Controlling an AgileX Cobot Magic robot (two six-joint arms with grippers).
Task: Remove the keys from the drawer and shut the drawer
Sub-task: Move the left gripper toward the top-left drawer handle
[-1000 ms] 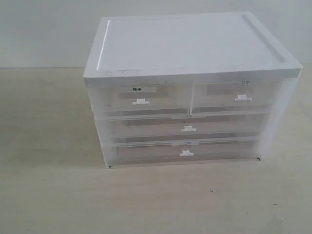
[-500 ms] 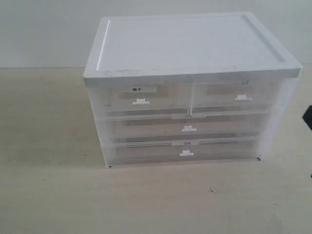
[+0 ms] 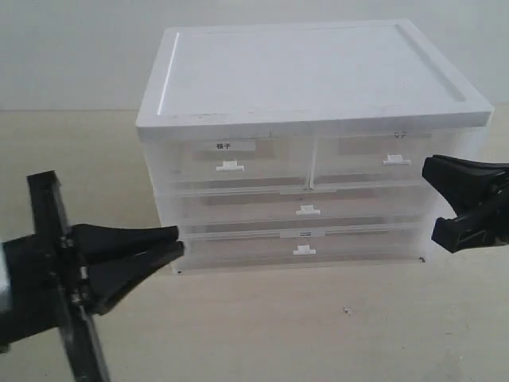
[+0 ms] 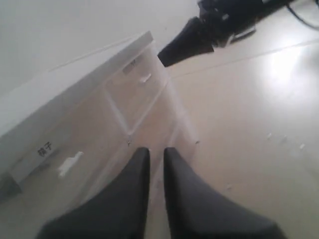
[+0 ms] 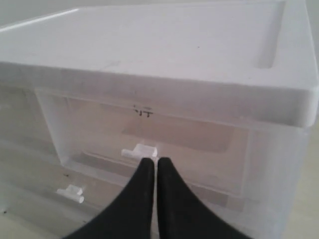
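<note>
The drawer (image 3: 227,159) is the upper-left half-width one, translucent, with a white strip label (image 3: 223,146) and a small white tab handle (image 3: 229,165). It sits pushed in. The left wrist view shows it too, the drawer (image 4: 65,149). The keys are hidden. My left gripper (image 3: 180,239) hovers well above the table at the cabinet's front left corner, fingers almost together and empty; the wrist view shows the left gripper (image 4: 156,149). My right gripper (image 3: 425,165) is at the cabinet's right front corner; in its own view the right gripper (image 5: 156,159) is shut and empty, just in front of the twin drawer's handle (image 5: 141,151).
The white-topped cabinet (image 3: 310,72) stands on a pale wooden table (image 3: 318,334). The twin half-width drawer (image 3: 390,155) has a faint label, and two full-width drawers (image 3: 306,208) lie below it. All fronts look pushed in. A small speck (image 3: 347,310) lies on the table.
Both arms have come into view: the left from the lower left, the right from the right edge toward the cabinet. The cabinet and drawers have not moved.
</note>
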